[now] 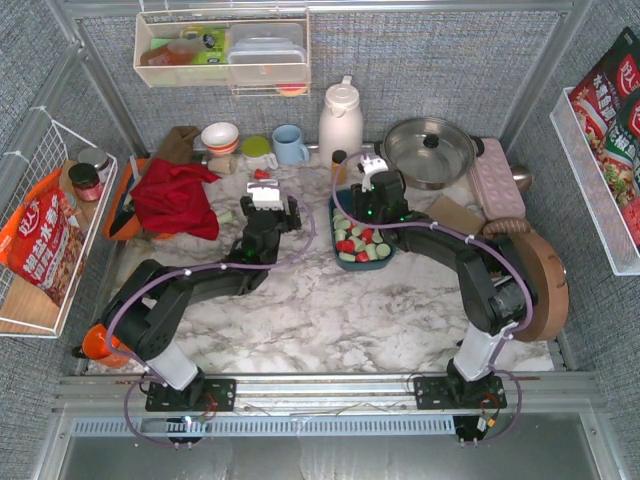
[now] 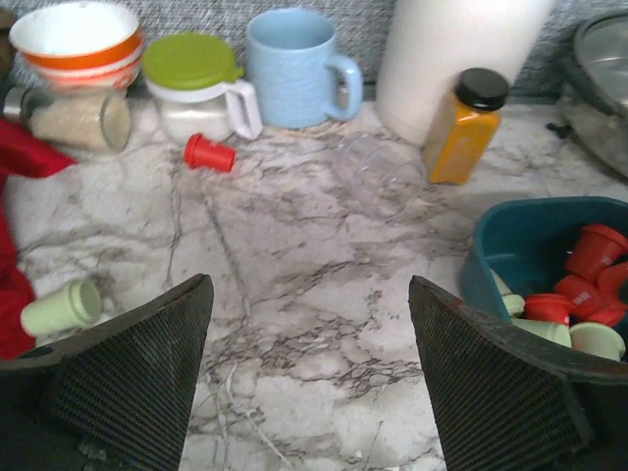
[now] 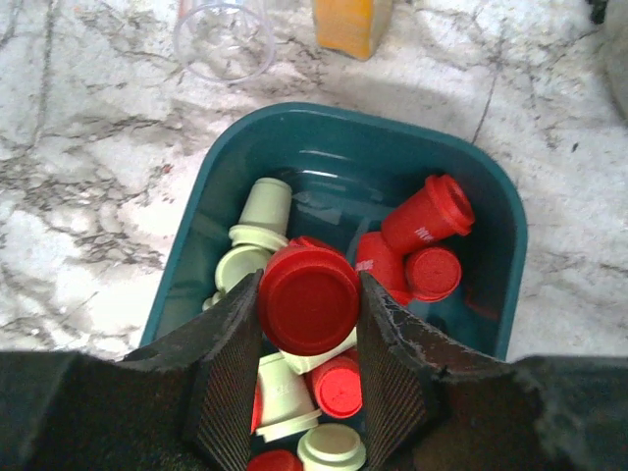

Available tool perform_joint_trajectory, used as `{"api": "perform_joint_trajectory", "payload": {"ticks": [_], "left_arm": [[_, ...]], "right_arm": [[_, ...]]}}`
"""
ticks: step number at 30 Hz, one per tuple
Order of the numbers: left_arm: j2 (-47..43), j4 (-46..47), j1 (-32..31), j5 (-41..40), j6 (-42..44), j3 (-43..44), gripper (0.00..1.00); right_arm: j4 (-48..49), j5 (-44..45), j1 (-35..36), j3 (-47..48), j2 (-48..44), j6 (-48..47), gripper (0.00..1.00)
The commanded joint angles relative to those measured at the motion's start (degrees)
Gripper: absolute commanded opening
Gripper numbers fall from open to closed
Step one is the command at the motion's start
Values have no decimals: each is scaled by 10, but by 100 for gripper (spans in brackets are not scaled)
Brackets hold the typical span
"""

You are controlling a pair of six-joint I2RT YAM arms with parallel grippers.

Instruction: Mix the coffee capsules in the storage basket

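We had the right jaws clamped on a red capsule [image 3: 307, 299] over the basket [image 3: 343, 137]; left jaws were spread wide, released, above the bench [image 2: 294, 275].

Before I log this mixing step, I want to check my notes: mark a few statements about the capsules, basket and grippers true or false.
1. The right gripper is shut on a red capsule. True.
2. The left gripper holds a green capsule. False: it is open and empty.
3. The basket holds only red capsules. False: green capsules lie in it too.
4. A loose red capsule lies on the table, outside the basket. True.
5. The bottle lies on its side. False: it stands upright.
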Motion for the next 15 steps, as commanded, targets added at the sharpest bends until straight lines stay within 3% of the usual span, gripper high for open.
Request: {"api": "perform_joint_trajectory", "payload": {"ticks": [1,6,15], "left_arm": [[-16,-184,1,-72,-54,34,89],[-25,-215,1,-92,-80,33,91],[-33,-254,5,-105,-99,44,94]], "right_arm": [[73,41,2,-10,12,-39,21],[78,26,2,20,59,-58,27],[31,9,2,52,78,-76,66]]}}
